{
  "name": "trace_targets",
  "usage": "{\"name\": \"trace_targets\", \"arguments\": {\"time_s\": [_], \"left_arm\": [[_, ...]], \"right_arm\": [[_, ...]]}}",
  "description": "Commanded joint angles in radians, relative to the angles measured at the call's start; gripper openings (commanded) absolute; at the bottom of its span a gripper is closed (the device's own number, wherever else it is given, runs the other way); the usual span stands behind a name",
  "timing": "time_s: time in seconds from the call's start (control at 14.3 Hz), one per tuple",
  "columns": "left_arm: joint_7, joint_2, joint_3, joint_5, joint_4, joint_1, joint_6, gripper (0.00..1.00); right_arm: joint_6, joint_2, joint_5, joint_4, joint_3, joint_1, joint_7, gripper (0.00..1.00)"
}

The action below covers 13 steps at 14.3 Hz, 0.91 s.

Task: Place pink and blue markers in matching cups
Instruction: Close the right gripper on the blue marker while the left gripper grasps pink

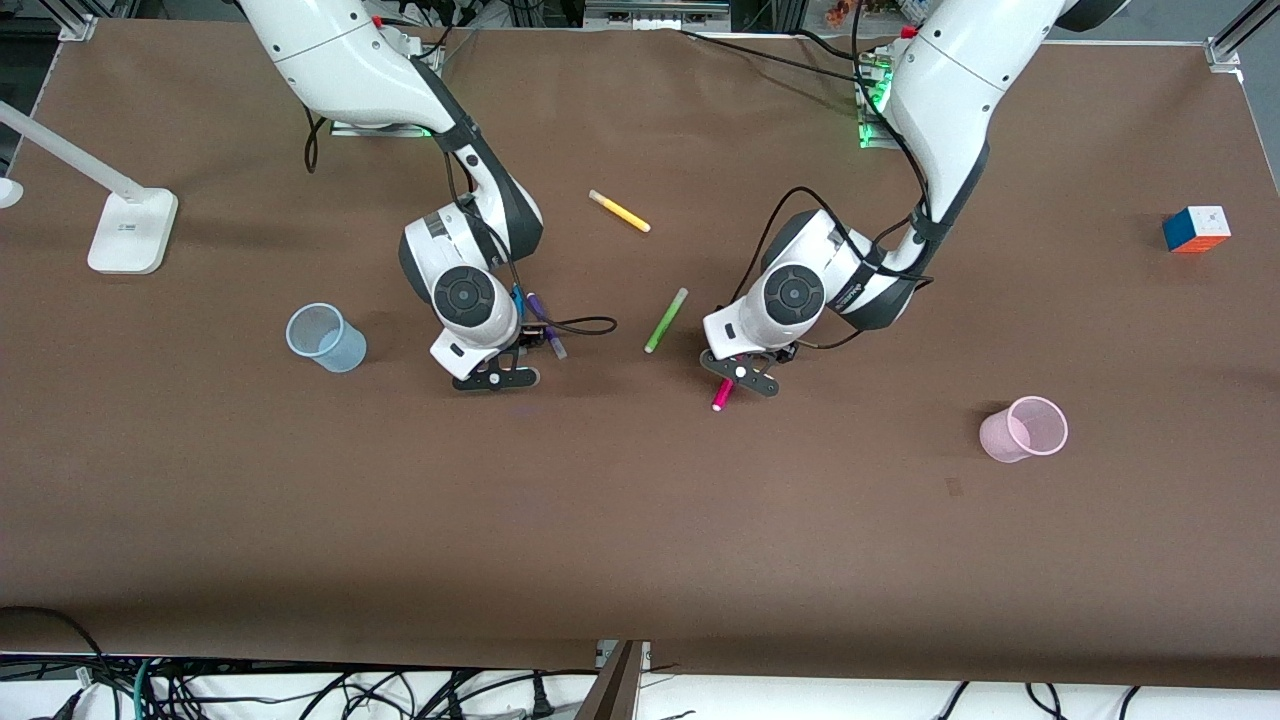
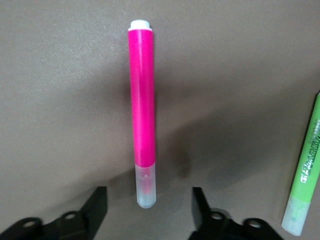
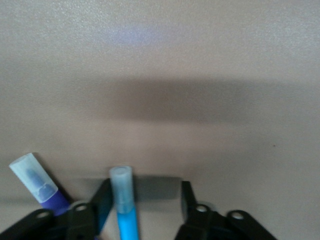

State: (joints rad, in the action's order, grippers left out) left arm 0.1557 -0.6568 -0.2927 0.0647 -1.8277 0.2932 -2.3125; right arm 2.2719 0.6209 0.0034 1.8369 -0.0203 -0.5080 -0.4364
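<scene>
From the front, the right gripper (image 1: 497, 378) hung low over the middle of the brown table (image 1: 640, 520), toward the right arm's end. Its wrist hid most of the blue marker (image 1: 518, 296), of which only a sliver showed beside the purple marker (image 1: 543, 326). The blue cup (image 1: 325, 338) stood upright beside that gripper, toward the right arm's edge of the table. The left gripper (image 1: 741, 375) hung low over the pink marker (image 1: 722, 396), whose lower end alone stuck out from under it. The pink cup (image 1: 1024, 429) stood toward the left arm's edge, well apart from that marker. A green marker (image 1: 666, 320) lay between the two arms, and a yellow marker (image 1: 619, 211) lay farther from the camera than it. A colored cube (image 1: 1196, 229) sat near the left arm's edge, and a white lamp base (image 1: 132, 231) near the right arm's edge.

In the left wrist view, the pink marker (image 2: 141, 112) lay flat on the table, its pale cap end between the spread fingers (image 2: 96, 207), which did not touch it. The green marker (image 2: 305, 185) was cut off by the frame.

In the right wrist view, the fingers (image 3: 103, 200) stood apart with the blue marker (image 3: 125, 205) between them, close against one finger; contact could not be made out. Its body was cut off by the frame. The purple marker (image 3: 40, 185) lay just outside that finger, partly hidden
</scene>
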Motion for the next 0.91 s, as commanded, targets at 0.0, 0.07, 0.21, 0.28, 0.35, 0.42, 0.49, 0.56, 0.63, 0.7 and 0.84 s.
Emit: {"name": "trace_targets", "arguments": {"time_s": [0.0, 0.07, 0.21, 0.28, 0.35, 0.42, 0.49, 0.56, 0.63, 0.7, 0.84], "left_arm": [[0.019, -0.018, 0.006, 0.07, 0.016, 0.012, -0.021, 0.67], [0.019, -0.026, 0.006, 0.073, 0.016, 0.011, -0.033, 0.67], [0.019, -0.027, 0.006, 0.075, 0.018, 0.011, -0.036, 0.62], [0.019, -0.027, 0.006, 0.075, 0.018, 0.011, -0.036, 0.51], [0.019, -0.027, 0.006, 0.075, 0.018, 0.011, -0.036, 0.39], [0.019, -0.027, 0.006, 0.075, 0.018, 0.009, -0.036, 0.29], [0.019, -0.027, 0.006, 0.075, 0.016, 0.007, -0.036, 0.23], [0.019, -0.024, 0.006, 0.076, 0.016, 0.003, -0.033, 0.17], [0.018, -0.018, 0.006, 0.075, 0.018, 0.0, -0.027, 0.16], [0.018, -0.006, 0.006, 0.075, 0.016, -0.006, -0.021, 0.13], [0.021, 0.031, 0.007, 0.075, 0.019, -0.012, 0.046, 0.04]], "right_arm": [[0.026, -0.003, -0.003, 0.016, 0.008, -0.012, -0.016, 0.34], [0.037, 0.0, -0.003, 0.018, 0.008, -0.012, -0.016, 0.29], [0.04, 0.008, -0.003, 0.013, 0.008, -0.011, -0.012, 0.13], [0.04, 0.008, -0.003, 0.01, 0.008, -0.011, -0.007, 0.02], [0.04, 0.008, -0.005, 0.007, 0.008, -0.009, -0.002, 0.0], [0.038, -0.001, -0.005, 0.002, 0.008, -0.009, 0.005, 0.0], [0.037, -0.012, -0.005, -0.002, 0.011, -0.006, 0.028, 0.0], [0.031, -0.03, -0.005, -0.004, 0.016, -0.003, 0.077, 0.0], [0.031, -0.05, -0.005, -0.004, 0.022, 0.002, 0.137, 0.0], [0.026, -0.075, -0.005, -0.004, 0.046, 0.002, 0.198, 0.0], [-0.038, -0.13, -0.003, -0.007, 0.086, 0.003, 0.315, 0.0]]}}
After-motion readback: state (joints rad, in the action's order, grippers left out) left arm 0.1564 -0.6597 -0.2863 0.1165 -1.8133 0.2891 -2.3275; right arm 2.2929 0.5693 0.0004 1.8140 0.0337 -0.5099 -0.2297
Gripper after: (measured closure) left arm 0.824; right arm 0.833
